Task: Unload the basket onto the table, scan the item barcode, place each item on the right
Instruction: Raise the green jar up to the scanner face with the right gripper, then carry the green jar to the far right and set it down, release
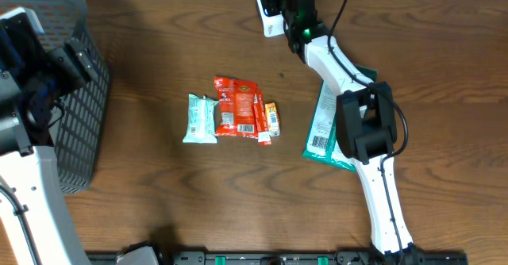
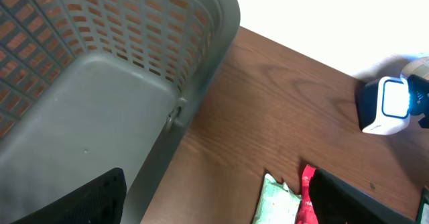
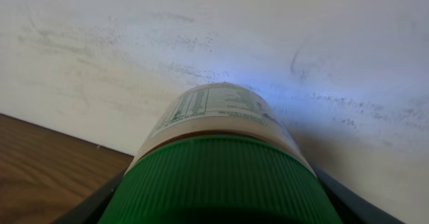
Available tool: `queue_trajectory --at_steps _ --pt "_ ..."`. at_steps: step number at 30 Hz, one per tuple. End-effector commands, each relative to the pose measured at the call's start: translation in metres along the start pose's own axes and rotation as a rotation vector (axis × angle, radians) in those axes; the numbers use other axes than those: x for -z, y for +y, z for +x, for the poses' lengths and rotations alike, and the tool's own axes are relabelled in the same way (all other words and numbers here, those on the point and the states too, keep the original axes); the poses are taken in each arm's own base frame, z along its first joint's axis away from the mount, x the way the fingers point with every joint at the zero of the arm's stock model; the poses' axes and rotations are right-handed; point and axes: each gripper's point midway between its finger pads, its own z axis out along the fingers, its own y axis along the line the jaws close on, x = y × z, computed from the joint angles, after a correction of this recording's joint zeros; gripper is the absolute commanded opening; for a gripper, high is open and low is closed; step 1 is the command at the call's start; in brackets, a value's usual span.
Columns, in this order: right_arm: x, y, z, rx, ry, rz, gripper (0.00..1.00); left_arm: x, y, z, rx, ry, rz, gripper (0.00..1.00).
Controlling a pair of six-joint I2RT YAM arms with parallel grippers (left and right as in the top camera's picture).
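From above, the bottle was all but lost behind the right arm at the far edge of the table (image 1: 159, 205); only the right wrist view showed it plainly, and even there its far end was hidden behind its own green cap, and the small print on its label could not be read. The bottle (image 3: 214, 117) lay lengthwise in the right gripper (image 3: 221, 209), cap toward the camera, with dark fingers (image 3: 365, 209) against both sides, so the jaws were closed on it at a middling width; a bluish light fell on the wall behind the bottle. The scanner (image 1: 268, 15) stood just beside that gripper, its face glowing in the left wrist view.

The left gripper (image 2: 221, 200) hung above the rim of the basket (image 1: 89, 106); its fingers were spread wide with nothing between them, and only their tips showed, cut off by the bottom edge of the view.

I counted one bottle, one scanner and one basket. In the middle of the table lay one pale green packet (image 1: 201, 119), one red packet (image 1: 236, 106) and one orange packet (image 1: 273, 118), close together in a row; a thin red strip between the last two I could not tell apart from the red packet. One green pouch (image 1: 321, 126) lay half under the right arm.
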Motion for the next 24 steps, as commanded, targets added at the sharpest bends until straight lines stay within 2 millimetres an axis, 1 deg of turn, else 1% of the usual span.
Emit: queue_trajectory --at_steps 1,4,8,12,14,18,20,24 --pt "0.016 -0.009 -0.058 -0.052 -0.098 -0.030 0.01 0.001 -0.001 -0.003 -0.013 -0.006 0.005 0.87" --pt "0.028 -0.011 -0.080 -0.053 -0.108 -0.057 0.01 0.001 -0.001 -0.003 -0.013 -0.006 0.005 0.87" --pt "0.049 -0.013 -0.108 -0.054 -0.092 -0.054 0.01 0.001 -0.001 -0.003 -0.013 -0.006 0.005 0.87" --pt "0.077 -0.013 -0.136 -0.055 -0.065 -0.053 0.01 0.001 -0.001 -0.003 -0.013 -0.006 0.005 0.87" --pt "0.092 -0.013 -0.146 -0.056 -0.035 -0.052 0.01 0.001 -0.001 -0.003 -0.013 -0.006 0.005 0.87" --pt "0.128 -0.013 -0.155 -0.060 0.058 -0.048 0.01 0.001 -0.001 -0.003 -0.013 -0.006 0.005 0.87" --pt "0.151 -0.014 -0.155 -0.064 0.127 -0.044 0.01 0.001 -0.001 -0.003 -0.013 -0.006 0.005 0.87" --pt "0.198 -0.021 -0.141 -0.076 0.297 -0.025 0.01 0.001 -0.001 -0.003 -0.013 -0.006 0.005 0.87"
